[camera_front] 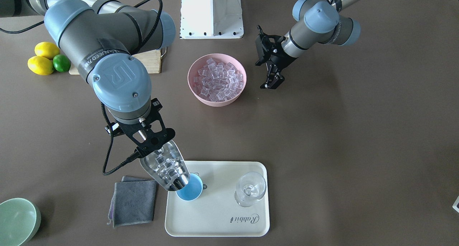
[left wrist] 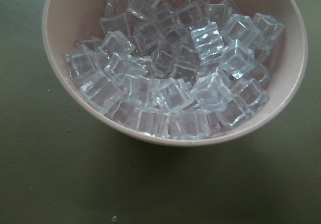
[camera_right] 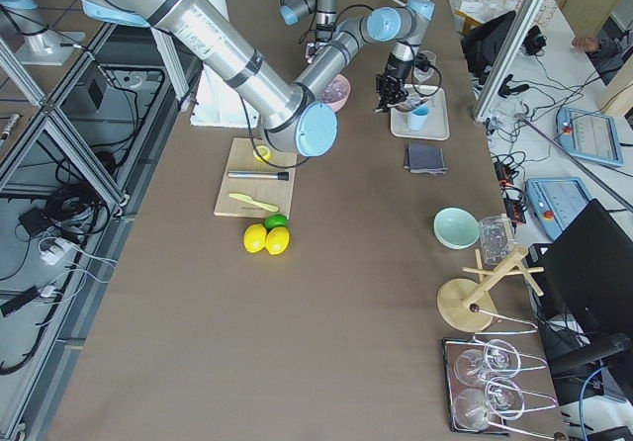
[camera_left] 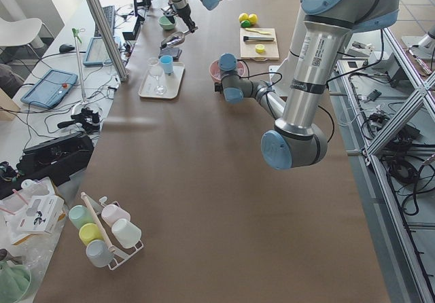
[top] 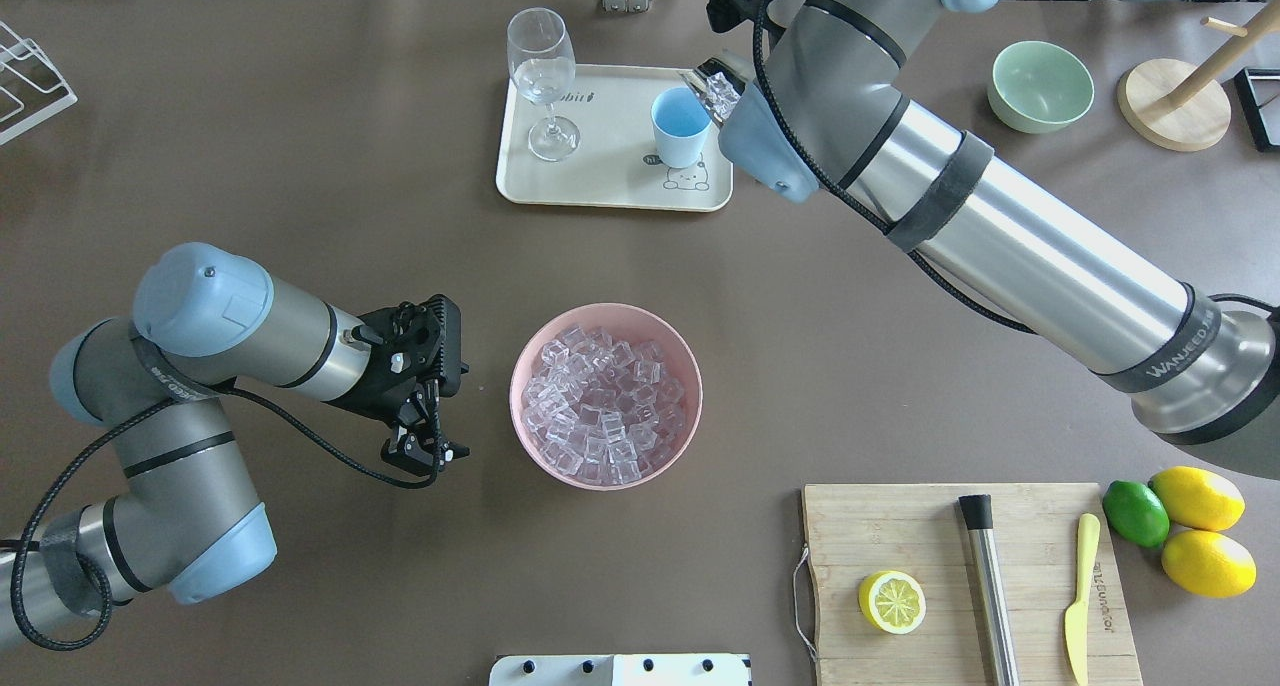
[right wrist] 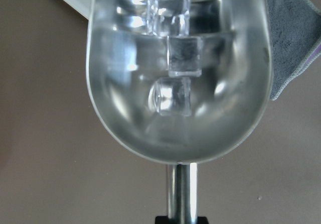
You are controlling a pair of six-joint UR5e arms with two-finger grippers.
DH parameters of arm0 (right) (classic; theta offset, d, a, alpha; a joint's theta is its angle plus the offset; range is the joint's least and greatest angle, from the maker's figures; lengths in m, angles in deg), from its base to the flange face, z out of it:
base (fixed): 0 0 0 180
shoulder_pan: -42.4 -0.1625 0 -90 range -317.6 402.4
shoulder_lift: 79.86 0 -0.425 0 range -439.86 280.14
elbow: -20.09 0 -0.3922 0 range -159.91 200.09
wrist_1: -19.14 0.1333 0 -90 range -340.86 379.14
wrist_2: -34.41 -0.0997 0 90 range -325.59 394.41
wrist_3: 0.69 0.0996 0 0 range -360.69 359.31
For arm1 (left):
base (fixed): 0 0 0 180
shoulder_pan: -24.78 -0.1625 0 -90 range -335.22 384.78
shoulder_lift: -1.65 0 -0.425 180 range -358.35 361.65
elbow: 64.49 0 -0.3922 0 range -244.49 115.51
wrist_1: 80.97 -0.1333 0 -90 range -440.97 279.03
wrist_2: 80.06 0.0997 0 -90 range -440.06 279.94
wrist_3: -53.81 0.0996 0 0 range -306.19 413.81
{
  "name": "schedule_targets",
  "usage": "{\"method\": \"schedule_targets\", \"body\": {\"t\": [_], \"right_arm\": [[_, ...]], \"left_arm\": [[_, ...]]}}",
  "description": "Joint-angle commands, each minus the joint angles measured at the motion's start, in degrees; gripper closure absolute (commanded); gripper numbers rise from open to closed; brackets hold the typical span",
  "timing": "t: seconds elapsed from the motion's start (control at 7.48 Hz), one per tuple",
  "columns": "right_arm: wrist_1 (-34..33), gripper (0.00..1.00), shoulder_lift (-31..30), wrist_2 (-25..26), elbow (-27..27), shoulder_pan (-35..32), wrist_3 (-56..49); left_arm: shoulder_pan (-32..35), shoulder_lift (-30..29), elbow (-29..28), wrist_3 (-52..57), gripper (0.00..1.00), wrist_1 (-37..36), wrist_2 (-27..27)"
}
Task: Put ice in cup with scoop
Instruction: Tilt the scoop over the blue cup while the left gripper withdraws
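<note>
My right gripper (camera_front: pixel 150 149) is shut on the rod handle of the steel scoop (camera_front: pixel 165 169). The scoop is tilted down, its mouth at the rim of the light-blue cup (camera_front: pixel 190 193) on the cream tray (camera_front: pixel 229 221). Several clear ice cubes (right wrist: pixel 176 58) lie in the scoop's trough (right wrist: pixel 125 108), sliding toward the mouth. More ice (camera_front: pixel 218 79) fills the pink bowl (camera_front: pixel 217 102) at mid-table. My left gripper (top: pixel 425 448) hovers empty beside that bowl (top: pixel 520 366), apparently open; its wrist view shows only the ice (left wrist: pixel 175 78).
A stemmed glass (camera_front: pixel 251 188) stands on the tray next to the cup. A grey cloth (camera_front: pixel 134 201) lies beside the tray. A pale-green bowl (top: pixel 1040 86), a cutting board (top: pixel 960 536) with a lemon half, steel cylinder and knife, and whole citrus (top: pixel 1195 526) sit on my right.
</note>
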Motion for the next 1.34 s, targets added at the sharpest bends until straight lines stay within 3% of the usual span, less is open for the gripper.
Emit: {"method": "schedule_targets", "body": {"t": [0.0,0.27,0.53,0.8,1.07,1.2], "right_arm": [[-5.0,1.00,5.6,0.5,-7.8,-0.6,-8.2],[-9.3,1.00,7.4,1.6,-11.0,-0.5,-11.9],[-12.5,1.00,9.3,2.7,-12.4,-0.5,-12.0],[-13.0,1.00,11.8,3.0,-15.2,-0.4,-12.0],[-13.2,1.00,13.5,4.6,-18.3,-0.3,-12.0],[-14.0,1.00,14.0,5.0,-18.8,-0.3,-12.0]], "left_arm": [[3.5,0.7,4.7,0.1,0.02,-12.0,-0.2],[10.7,0.0,11.0,0.1,0.01,-26.8,-0.3],[18.8,0.7,11.4,0.1,0.02,-32.8,-0.5],[28.4,0.7,10.8,-0.4,0.01,-43.9,-0.9],[39.0,4.7,5.7,-1.6,0.01,-46.6,-6.2],[44.6,6.9,0.5,-1.7,0.02,-47.0,-12.7]]}}
